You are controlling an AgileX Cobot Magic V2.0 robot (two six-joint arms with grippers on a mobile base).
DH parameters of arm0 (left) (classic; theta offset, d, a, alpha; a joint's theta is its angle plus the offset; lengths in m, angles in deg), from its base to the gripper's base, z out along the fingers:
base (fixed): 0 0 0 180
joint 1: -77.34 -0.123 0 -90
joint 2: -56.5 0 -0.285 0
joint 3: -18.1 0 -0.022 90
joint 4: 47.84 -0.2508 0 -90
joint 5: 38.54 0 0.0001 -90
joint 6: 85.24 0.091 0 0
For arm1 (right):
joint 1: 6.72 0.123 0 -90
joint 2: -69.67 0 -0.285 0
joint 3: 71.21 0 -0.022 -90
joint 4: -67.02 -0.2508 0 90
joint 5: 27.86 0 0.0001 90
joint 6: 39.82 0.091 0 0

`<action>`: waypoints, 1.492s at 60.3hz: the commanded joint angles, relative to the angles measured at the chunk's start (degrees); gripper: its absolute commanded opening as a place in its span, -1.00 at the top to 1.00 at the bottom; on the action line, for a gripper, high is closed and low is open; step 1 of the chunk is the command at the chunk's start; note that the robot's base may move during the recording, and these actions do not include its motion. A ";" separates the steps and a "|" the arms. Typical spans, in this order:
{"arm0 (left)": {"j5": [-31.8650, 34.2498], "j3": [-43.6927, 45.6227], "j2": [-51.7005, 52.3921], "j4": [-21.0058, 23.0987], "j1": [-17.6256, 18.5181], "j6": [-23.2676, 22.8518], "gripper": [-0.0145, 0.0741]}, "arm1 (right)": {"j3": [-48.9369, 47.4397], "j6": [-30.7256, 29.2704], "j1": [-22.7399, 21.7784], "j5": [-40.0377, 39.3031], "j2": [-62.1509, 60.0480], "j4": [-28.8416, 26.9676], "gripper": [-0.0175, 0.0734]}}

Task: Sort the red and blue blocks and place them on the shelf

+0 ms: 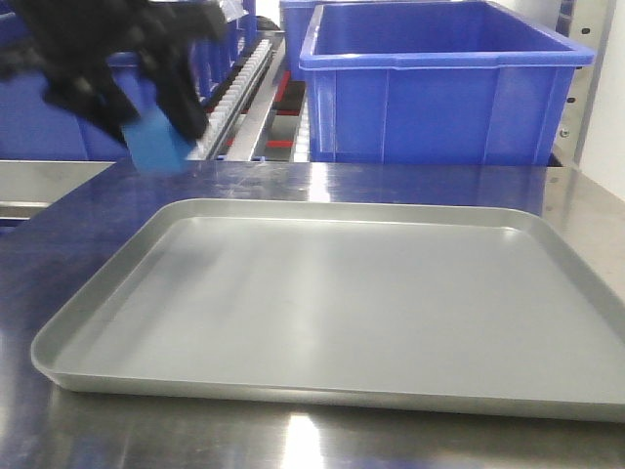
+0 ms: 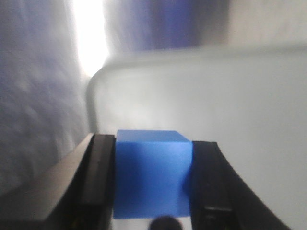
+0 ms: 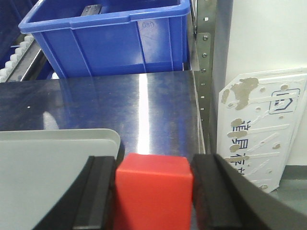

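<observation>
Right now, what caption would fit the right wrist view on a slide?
Right gripper shut on the red block beside the grey tray, with a blue bin behind.

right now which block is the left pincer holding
The blue block, clamped in the left pincer; the red block is in the right pincer.

brushed steel shelf surface (image 1: 547, 200), grey tray (image 1: 322, 303) flat on it, blue bin (image 1: 439, 83) behind

Only real text is on the white panel (image 3: 261, 129) leaning at the right edge of the right wrist view: blue Chinese characters plus a boxed icon, too flaked and worn to read. Blue bin (image 3: 110, 43) has a faint scrawl under its rim, illegible. Front and left wrist views: no text.
</observation>
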 commanded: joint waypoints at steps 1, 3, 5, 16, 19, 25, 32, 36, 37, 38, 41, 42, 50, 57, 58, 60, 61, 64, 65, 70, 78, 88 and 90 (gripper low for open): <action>5.43 0.61 5.96 -0.63 -1.75 0.92 0.40 | -1.62 -0.07 -0.46 -5.20 0.17 0.66 0.50; 6.08 -0.08 7.00 -0.64 -2.25 0.92 0.40 | -1.62 -0.07 -0.46 -5.20 0.17 0.66 0.50; 6.85 -0.88 8.31 -0.64 -2.87 0.92 0.40 | -1.62 -0.07 -0.46 -5.20 0.17 0.66 0.50; 10.96 -6.63 14.93 -0.73 -5.64 0.92 0.40 | -1.62 -0.07 -0.46 -5.20 0.17 0.66 0.50; 12.12 -8.36 16.54 -0.73 -6.29 0.92 0.40 | -1.62 -0.07 -0.46 -5.20 0.17 0.66 0.50; 14.86 -12.61 20.66 -0.73 -7.90 0.92 0.40 | -1.62 -0.07 -0.46 -5.20 0.17 0.66 0.50; 17.17 -17.52 24.79 -0.73 -9.42 0.92 0.40 | -1.62 -0.07 -0.46 -5.20 0.17 0.66 0.50; 18.57 -20.50 27.58 -0.73 -10.23 0.92 0.40 | -1.62 -0.07 -0.46 -5.20 0.17 0.66 0.50; 18.84 -21.07 28.42 -0.73 -10.36 0.92 0.40 | -1.62 -0.07 -0.46 -5.20 0.17 0.66 0.50; 19.31 -21.65 28.99 -0.73 -10.59 0.92 0.40 | -1.62 -0.07 -0.46 -5.20 0.17 0.66 0.50; 20.22 -23.64 30.69 -0.87 -10.77 0.92 0.40 | -1.62 -0.07 -0.46 -5.20 0.17 0.66 0.50; 20.71 -24.47 31.52 -1.18 -10.78 0.92 0.40 | -1.62 -0.07 -0.46 -5.20 0.17 0.66 0.50; 23.44 -29.01 36.64 -1.66 -11.15 0.92 0.40 | -1.62 -0.07 -0.46 -5.20 0.17 0.66 0.50; 24.85 -32.20 40.29 -1.76 -11.15 0.92 0.40 | -1.62 -0.07 -0.46 -5.20 0.17 0.66 0.50; 25.00 -32.68 40.91 -1.76 -11.15 0.92 0.40 | -1.62 -0.07 -0.46 -5.20 0.17 0.66 0.50; 25.04 -33.44 41.72 -1.76 -11.15 0.92 0.40 | -1.62 -0.07 -0.46 -5.20 0.17 0.66 0.50; 25.15 -33.72 42.11 -1.76 -11.15 0.92 0.40 | -1.62 -0.07 -0.46 -5.20 0.17 0.66 0.50; 25.30 -34.69 43.44 -1.76 -11.15 0.92 0.40 | -1.62 -0.07 -0.46 -5.20 0.17 0.66 0.50; 25.29 -35.05 43.98 -1.76 -11.15 0.92 0.40 | -1.62 -0.07 -0.46 -5.20 0.17 0.66 0.50; 25.29 -36.29 46.09 -2.39 -11.15 0.92 0.40 | -1.62 -0.07 -0.46 -5.20 0.17 0.66 0.50; 25.42 -38.15 49.08 -4.08 -11.15 0.92 0.40 | -1.62 -0.07 -0.46 -5.20 0.17 0.66 0.50; 26.59 -40.26 51.88 -4.30 -11.23 0.92 0.40 | -1.62 -0.07 -0.46 -5.20 0.17 0.66 0.50; 26.84 -40.73 52.35 -4.30 -11.23 0.92 0.40 | -1.62 -0.07 -0.46 -5.20 0.17 0.66 0.50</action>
